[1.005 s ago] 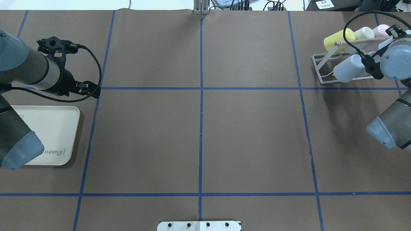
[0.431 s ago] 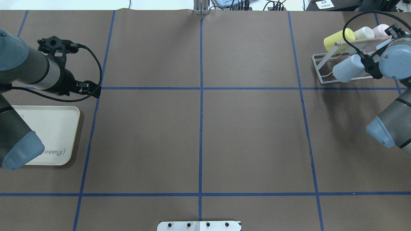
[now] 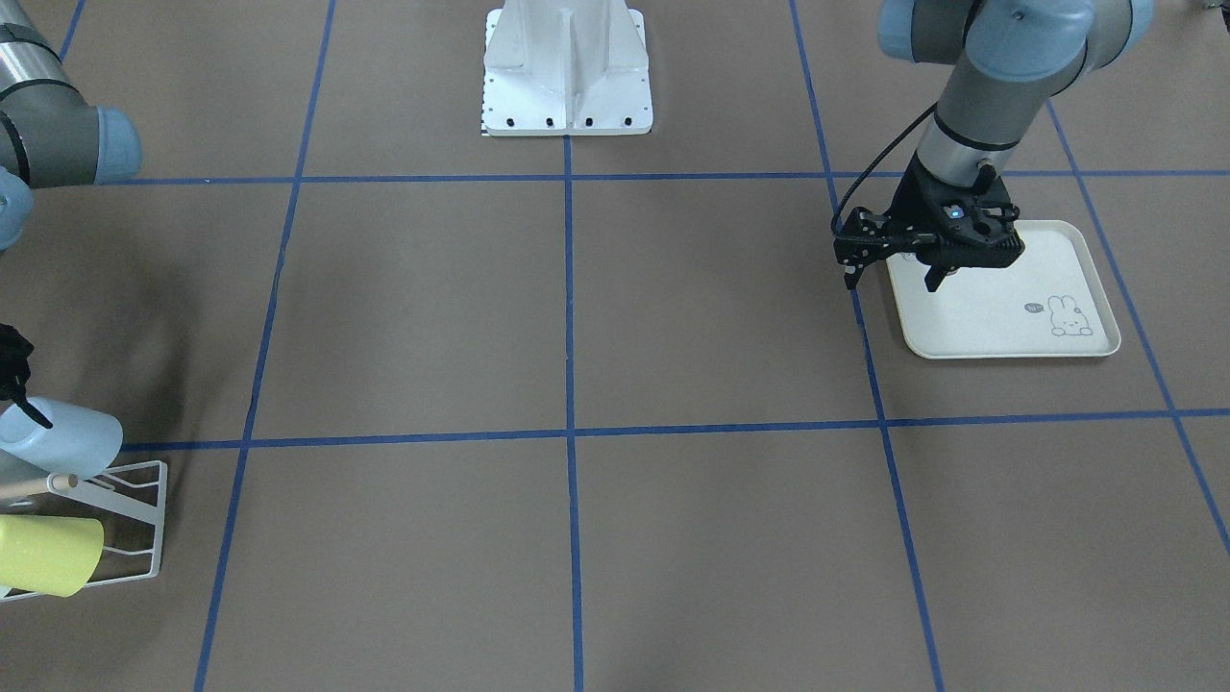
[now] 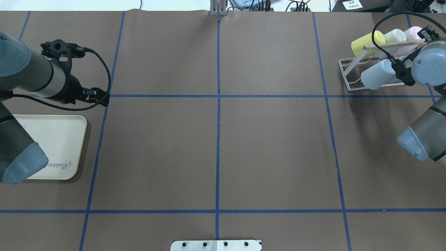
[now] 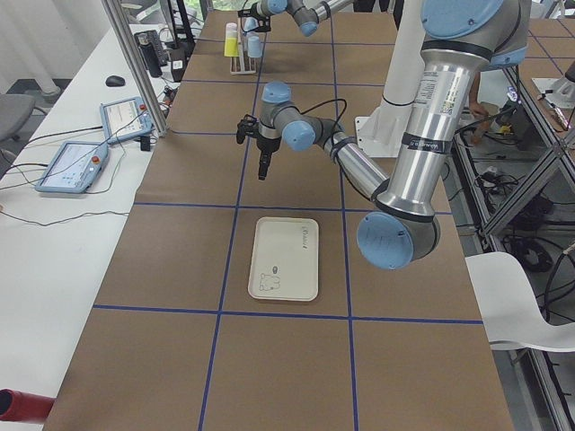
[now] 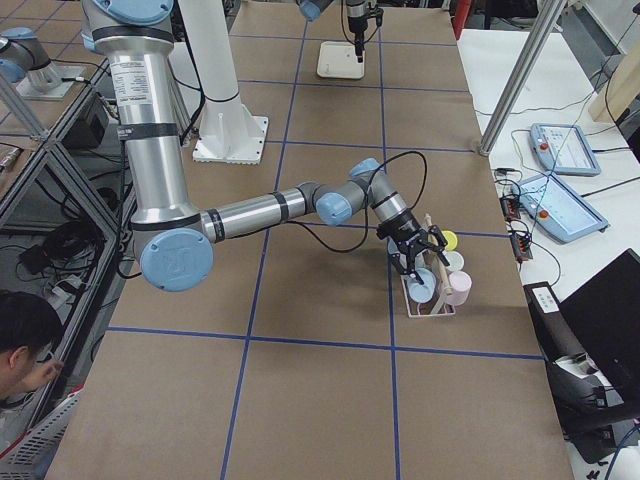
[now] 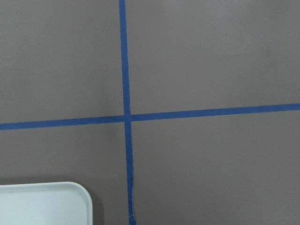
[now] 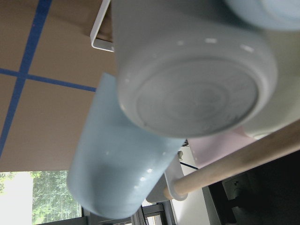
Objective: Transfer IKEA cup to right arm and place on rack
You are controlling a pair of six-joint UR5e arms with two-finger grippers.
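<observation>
I am watching the pale blue cup point(image 4: 378, 74). It is plain and smooth, has no handle, and has a round flat bottom. It lies tilted on the white wire rack point(image 4: 346, 75) at the far right of the table point(image 4: 271, 146). It is on the near side of the rack, and its bottom points left. A yellow cup point(image 4: 365, 44), a cream cup point(image 4: 395, 35) and a pink cup point(image 4: 413, 32) sit farther back, by the wooden peg point(image 4: 393, 44). From above, the blue wrist cap of the right arm point(image 4: 430, 66) hides its hand. The right side view shows the right gripper point(image 6: 416, 258) hanging right over the blue cup. In the front view one black finger point(image 3: 29, 413) shows against the top of the cup. Its fingers are wide, not tight on the cup. The right wrist camera sees cup bottoms and the peg, very close. The left gripper point(image 3: 930, 281) is well apart, on the left above the far edge of the cream tray point(image 3: 1019, 332). Its fingers are wide open and hold nothing.
</observation>
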